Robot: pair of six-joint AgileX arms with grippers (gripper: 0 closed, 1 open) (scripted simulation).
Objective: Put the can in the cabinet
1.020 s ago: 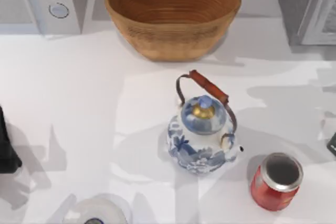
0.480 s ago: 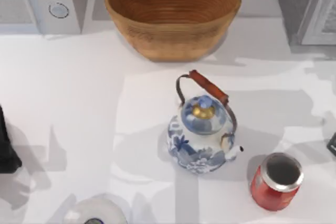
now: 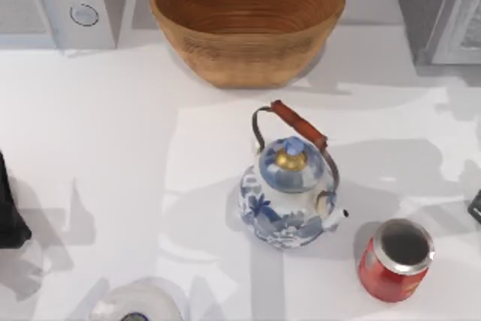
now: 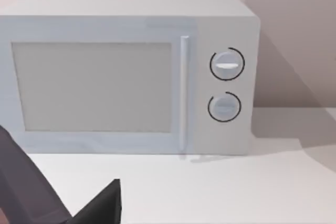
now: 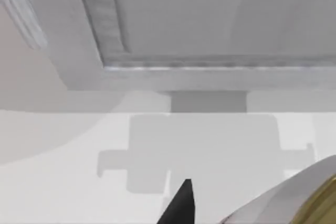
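The red can (image 3: pixel 396 259) stands upright on the white table near the front right, its silver rim and dark lid facing up. It is just right of the blue-and-white teapot (image 3: pixel 289 189). The grey cabinet (image 3: pixel 440 9) stands at the back right corner, and its panelled front (image 5: pixel 210 19) is close ahead in the right wrist view. A dark bit of my right arm (image 3: pixel 475 207) shows at the right edge, above and right of the can and apart from it. My left arm (image 3: pixel 9 212) is parked at the left edge, and a dark part of its gripper (image 4: pixel 68 205) shows in the left wrist view.
A wicker basket (image 3: pixel 248 16) sits at the back centre. A white microwave (image 3: pixel 56 1) occupies the back left corner, and the left wrist view faces the microwave (image 4: pixel 131 72). A round white object (image 3: pixel 139 306) lies at the front edge, left of centre.
Shadows on the right side of the table have shifted. The can, the teapot and the left arm have not moved.
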